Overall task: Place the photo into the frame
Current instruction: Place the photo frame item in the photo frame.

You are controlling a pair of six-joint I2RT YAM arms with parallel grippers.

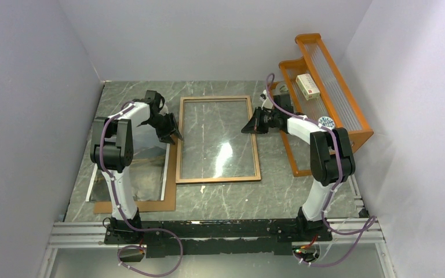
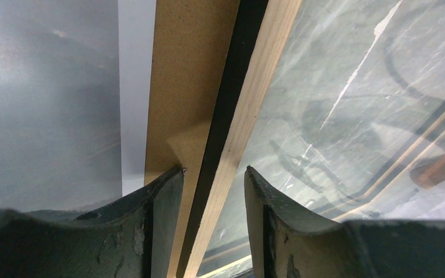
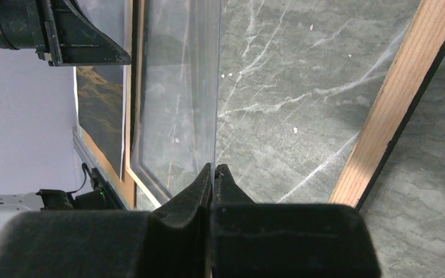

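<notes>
Photo (image 1: 148, 176) lies flat at 7 o'clock from the left tool (image 1: 173, 135), long axis 12-to-6, nearer that arm; left tool spread astride a rail of the frame (image 1: 218, 180), right tool (image 1: 247, 128) pinching the clear pane (image 3: 177, 98).

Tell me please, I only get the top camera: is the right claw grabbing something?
Observer: Yes. Its wrist camera shows the right gripper pinched shut on the edge of the clear pane.
Operator: What about the left one?
Observer: The left gripper is open, straddling one rail of the frame.
Operator: Is the frame brown all over?
Observer: No. The left wrist camera shows its outer side is black.
</notes>
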